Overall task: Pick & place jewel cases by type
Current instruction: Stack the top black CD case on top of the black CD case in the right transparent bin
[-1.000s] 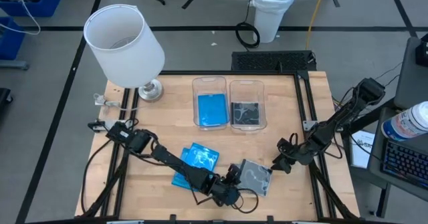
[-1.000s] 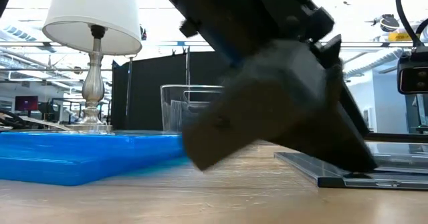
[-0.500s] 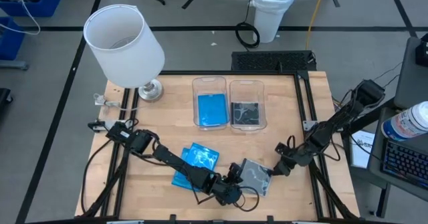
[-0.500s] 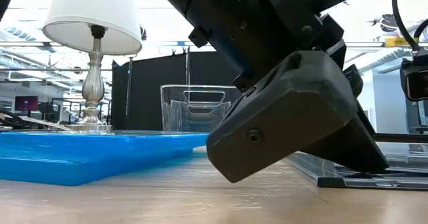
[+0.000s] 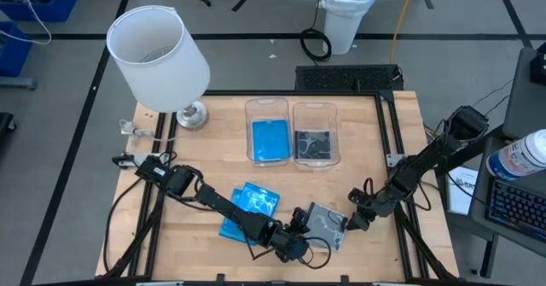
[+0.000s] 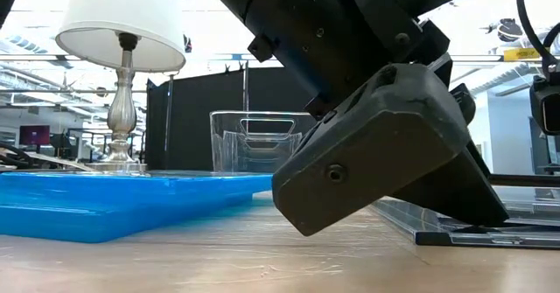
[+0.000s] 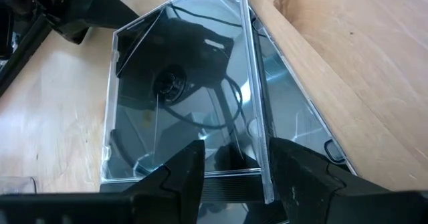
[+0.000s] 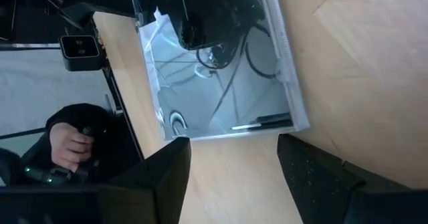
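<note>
A clear dark-grey jewel case (image 5: 327, 224) lies near the table's near edge, also seen in the low view (image 6: 490, 225). My left gripper (image 5: 302, 231) is at the case's near-left edge, fingers apart (image 7: 235, 178). My right gripper (image 5: 348, 223) is open just off the case's right edge (image 8: 234, 134), with bare wood between the fingers and the case. Blue jewel cases (image 5: 249, 207) lie stacked to the left of the clear one. One bin (image 5: 270, 132) holds a blue case and the other bin (image 5: 315, 134) a dark one. My left gripper comes at the case slanting down from the table's left. One finger (image 7: 177, 177) lies over the case's near edge strip (image 7: 234, 174) and the other (image 7: 301, 177) stands beside its corner. I cannot tell whether they touch it. The case rests on another clear case, which sticks out from under it.
A lamp (image 5: 158, 60) with a white shade stands at the far left corner. The two bins sit side by side at the far middle. The right wrist view shows a person's hand (image 8: 67, 144) beyond the table's edge. Bare wood lies between the bins and the cases.
My right gripper has gone down and toward the table's near edge, closing in on the clear case's right edge, and has tipped further down. The clear case and the blue cases have stayed where they were.
</note>
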Controlling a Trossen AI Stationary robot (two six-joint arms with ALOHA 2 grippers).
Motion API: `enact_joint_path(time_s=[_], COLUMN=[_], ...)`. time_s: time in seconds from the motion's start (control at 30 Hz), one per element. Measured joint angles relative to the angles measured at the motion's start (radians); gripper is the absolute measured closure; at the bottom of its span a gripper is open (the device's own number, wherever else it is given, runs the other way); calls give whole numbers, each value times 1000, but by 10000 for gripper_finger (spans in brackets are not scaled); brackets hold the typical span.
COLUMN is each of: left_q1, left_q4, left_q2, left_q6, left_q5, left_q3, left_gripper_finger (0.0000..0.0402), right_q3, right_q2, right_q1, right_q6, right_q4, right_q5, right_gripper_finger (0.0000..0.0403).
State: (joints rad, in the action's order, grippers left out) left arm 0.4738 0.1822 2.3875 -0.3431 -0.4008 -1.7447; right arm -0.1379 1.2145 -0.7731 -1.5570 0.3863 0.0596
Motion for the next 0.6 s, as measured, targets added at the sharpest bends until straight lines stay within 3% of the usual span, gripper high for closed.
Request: enact_joint_path(time_s=[0.43, 0.6], left_q1=[-7, -7], left_q4=[-4, -4], left_q2=[1, 1], left_q6=[8, 6], left_q5=[16, 16], left_q3=[0, 0], left_gripper_finger=[227, 227], right_q3=[0, -38], right_q2=[18, 18], right_q1=[16, 20], right_q6=[-71, -92], right_q4=[-45, -146], right_q5=[11, -35], right_gripper_finger=[188, 188])
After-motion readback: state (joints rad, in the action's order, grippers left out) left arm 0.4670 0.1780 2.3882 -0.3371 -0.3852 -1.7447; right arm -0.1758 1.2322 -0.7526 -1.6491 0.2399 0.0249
